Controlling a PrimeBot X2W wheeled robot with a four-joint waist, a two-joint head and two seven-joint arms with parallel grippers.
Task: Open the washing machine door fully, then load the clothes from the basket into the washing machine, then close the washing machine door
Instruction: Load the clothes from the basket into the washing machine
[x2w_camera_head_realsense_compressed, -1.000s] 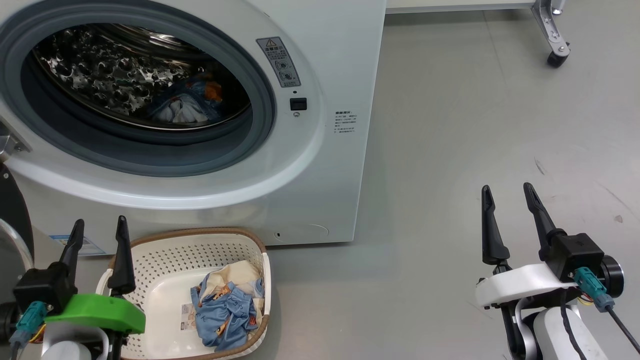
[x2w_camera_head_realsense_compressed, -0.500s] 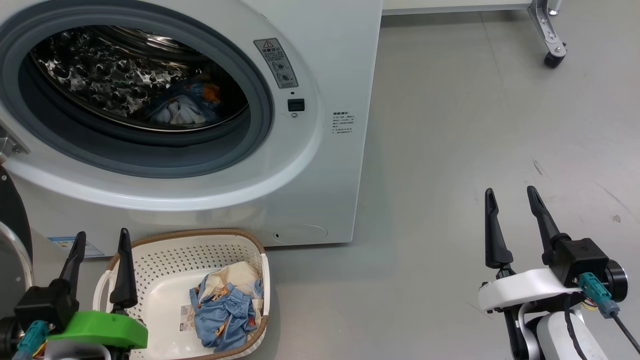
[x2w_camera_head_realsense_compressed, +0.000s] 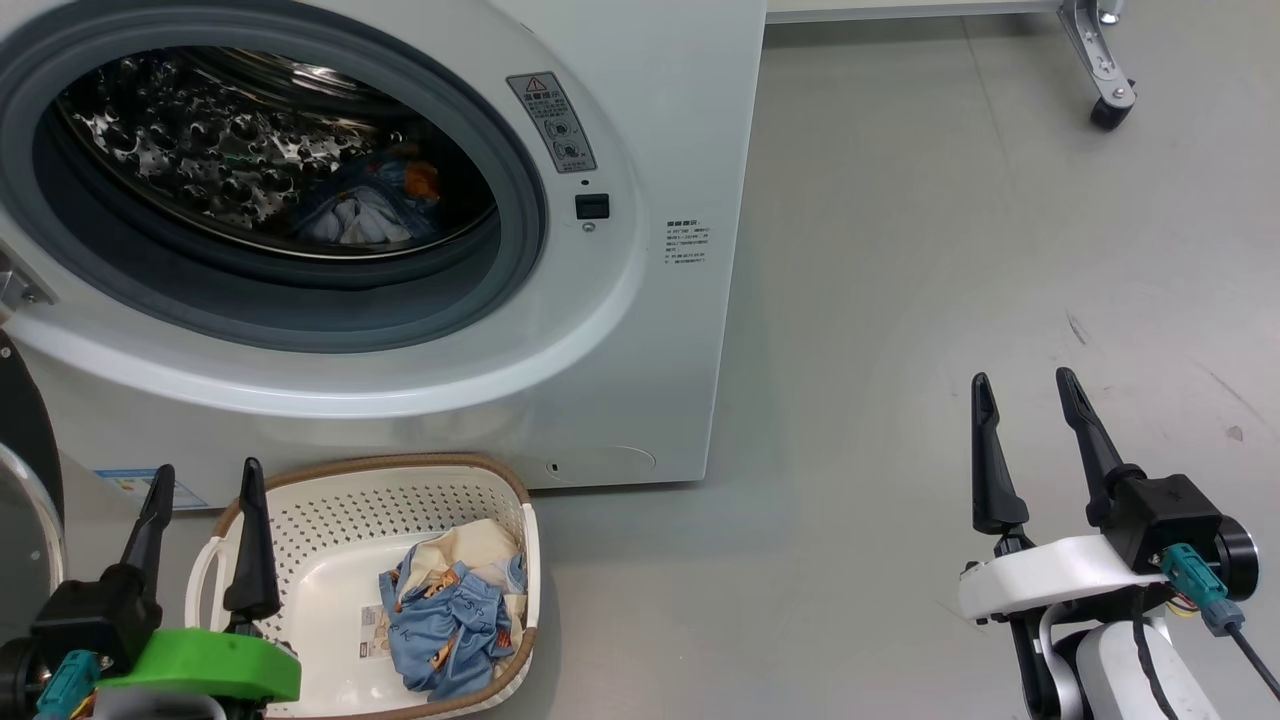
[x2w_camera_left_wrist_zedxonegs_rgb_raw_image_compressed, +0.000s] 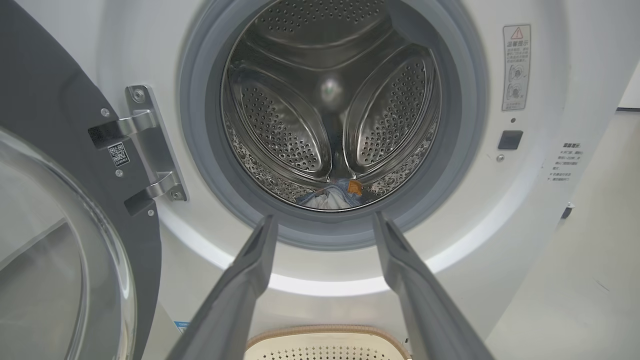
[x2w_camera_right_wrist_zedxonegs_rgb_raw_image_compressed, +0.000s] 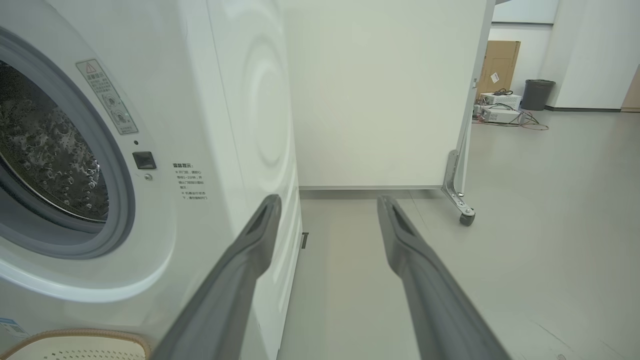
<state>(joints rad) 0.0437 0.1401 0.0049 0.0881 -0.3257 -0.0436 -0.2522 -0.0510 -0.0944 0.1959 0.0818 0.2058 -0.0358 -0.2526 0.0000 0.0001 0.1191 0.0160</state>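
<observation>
The white washing machine (x2w_camera_head_realsense_compressed: 660, 120) stands with its round mouth uncovered, and its door (x2w_camera_left_wrist_zedxonegs_rgb_raw_image_compressed: 55, 240) is swung out to the left. A blue and cream garment (x2w_camera_head_realsense_compressed: 365, 210) lies low in the steel drum (x2w_camera_left_wrist_zedxonegs_rgb_raw_image_compressed: 330, 100). More clothes (x2w_camera_head_realsense_compressed: 450, 610) sit in the cream basket (x2w_camera_head_realsense_compressed: 330, 500) on the floor in front of the machine. My left gripper (x2w_camera_head_realsense_compressed: 205, 480) hangs open and empty just left of the basket's rim. Far to the right, my right gripper (x2w_camera_head_realsense_compressed: 1025, 392) is open and empty over bare floor, and in its own view the right gripper (x2w_camera_right_wrist_zedxonegs_rgb_raw_image_compressed: 327, 202) points past the machine's right corner.
A white panel on a wheeled metal foot (x2w_camera_head_realsense_compressed: 1105, 100) stands behind the machine to the right. Grey floor (x2w_camera_head_realsense_compressed: 900, 300) spreads to the right of the machine. Far back in the right wrist view are a cardboard box (x2w_camera_right_wrist_zedxonegs_rgb_raw_image_compressed: 497, 62) and a dark bin (x2w_camera_right_wrist_zedxonegs_rgb_raw_image_compressed: 536, 94).
The left gripper has drawn back slightly in the head view. The basket, clothes and machine have not moved.
</observation>
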